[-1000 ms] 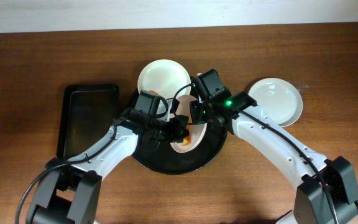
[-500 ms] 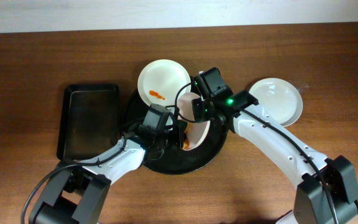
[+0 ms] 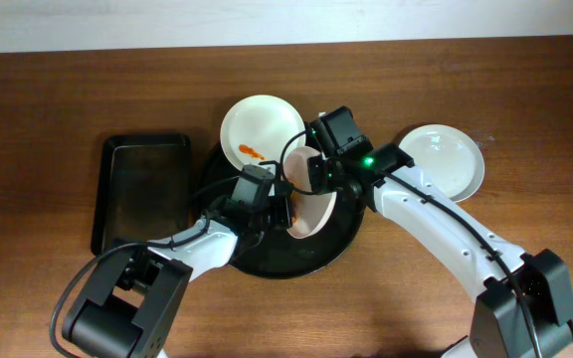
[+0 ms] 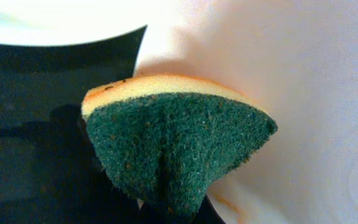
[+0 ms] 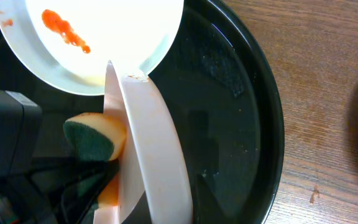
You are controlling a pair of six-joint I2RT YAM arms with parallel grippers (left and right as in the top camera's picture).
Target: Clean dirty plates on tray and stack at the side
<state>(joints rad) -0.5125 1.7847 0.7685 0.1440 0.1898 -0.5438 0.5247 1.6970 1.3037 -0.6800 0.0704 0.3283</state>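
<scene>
My right gripper (image 3: 313, 182) is shut on the rim of a white plate (image 3: 306, 199) and holds it tilted on edge over the round black tray (image 3: 341, 239). Seen edge-on from the right wrist, this plate (image 5: 157, 155) fills my right gripper (image 5: 166, 208). My left gripper (image 3: 279, 207) is shut on a green and yellow sponge (image 4: 173, 137) that presses against the held plate's face (image 4: 291, 93). Faint orange traces remain near the plate's lower edge. A second plate (image 3: 260, 129) with an orange smear (image 5: 64, 28) lies on the tray's back rim. A third plate (image 3: 441, 159) sits on the table to the right.
A smaller rectangular black tray (image 3: 142, 189) lies left of the round tray. Bare brown wood (image 5: 328, 62) surrounds both trays. The two arms meet closely over the round tray's middle.
My left arm has moved down and dragged the sponge across the held plate's face. The smeared plate at the back now shows more fully. My right arm has held still.
</scene>
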